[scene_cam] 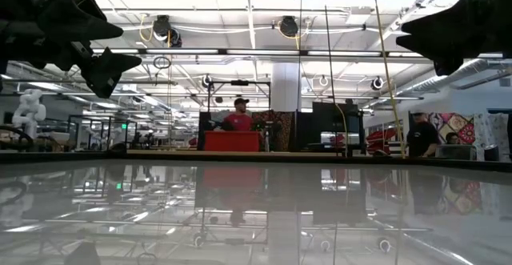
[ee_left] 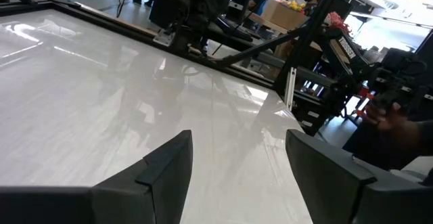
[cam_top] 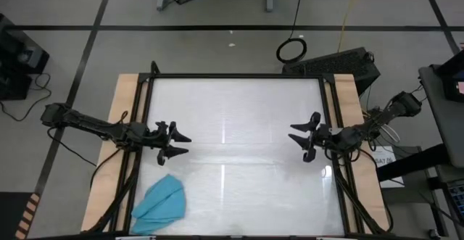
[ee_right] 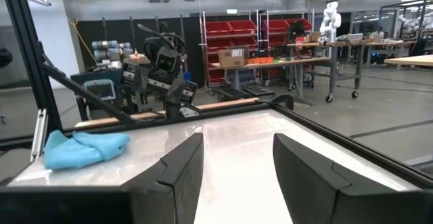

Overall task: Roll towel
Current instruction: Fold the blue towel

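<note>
From above, my left gripper hangs over the left side of the glossy white surface, its fingers spread wide and holding nothing. My right gripper mirrors it on the right, fingers parted and empty too. Both look parked clear of the work, I judge, so the cloth can be approached cleanly. The towel lies bunched in a soft turquoise heap near the surface's front-left corner, just in front of my left gripper and well apart from the right.

At table height only my dark fingers show in the upper corners above the mirror-smooth surface (people stand far behind); the towel is out of sight.

My left wrist sees two matte black fingers apart over bare sheen.

My right wrist sees its parted fingers, with the towel crumpled and limp far across by a black frame post.
</note>
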`<state>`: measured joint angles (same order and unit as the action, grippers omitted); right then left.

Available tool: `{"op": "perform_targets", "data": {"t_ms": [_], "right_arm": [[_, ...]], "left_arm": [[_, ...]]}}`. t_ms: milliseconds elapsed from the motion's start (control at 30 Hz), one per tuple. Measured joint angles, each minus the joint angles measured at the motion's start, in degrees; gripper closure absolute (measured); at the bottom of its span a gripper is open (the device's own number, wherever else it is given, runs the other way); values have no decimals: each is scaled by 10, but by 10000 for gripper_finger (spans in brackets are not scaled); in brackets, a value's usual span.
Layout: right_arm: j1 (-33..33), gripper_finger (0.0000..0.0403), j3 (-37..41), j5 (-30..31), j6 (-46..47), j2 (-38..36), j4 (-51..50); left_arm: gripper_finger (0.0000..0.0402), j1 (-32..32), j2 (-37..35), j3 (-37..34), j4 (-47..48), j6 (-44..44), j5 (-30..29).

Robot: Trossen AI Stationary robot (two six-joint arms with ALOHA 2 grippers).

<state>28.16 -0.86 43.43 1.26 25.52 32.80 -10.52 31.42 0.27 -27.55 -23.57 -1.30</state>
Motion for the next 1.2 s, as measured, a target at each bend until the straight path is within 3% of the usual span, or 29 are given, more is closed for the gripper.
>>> {"op": "perform_targets", "data": {"t_ms": [367,533,667,867,1200], "right_arm": [[-2,234,0,8,70,1,47],[-22,234,-6,-59,46,16,134],[-37,234,-53,-108,18,47,135],[-52,234,-176,-166,-41,160,87],[-64,234,-424,-227,-115,436,-65]], "left_arm": [[160,0,0,0,0,0,0],[160,0,0,0,0,0,0],[160,0,0,0,0,0,0],[160,0,0,0,0,0,0],[160,0,0,0,0,0,0]]}}
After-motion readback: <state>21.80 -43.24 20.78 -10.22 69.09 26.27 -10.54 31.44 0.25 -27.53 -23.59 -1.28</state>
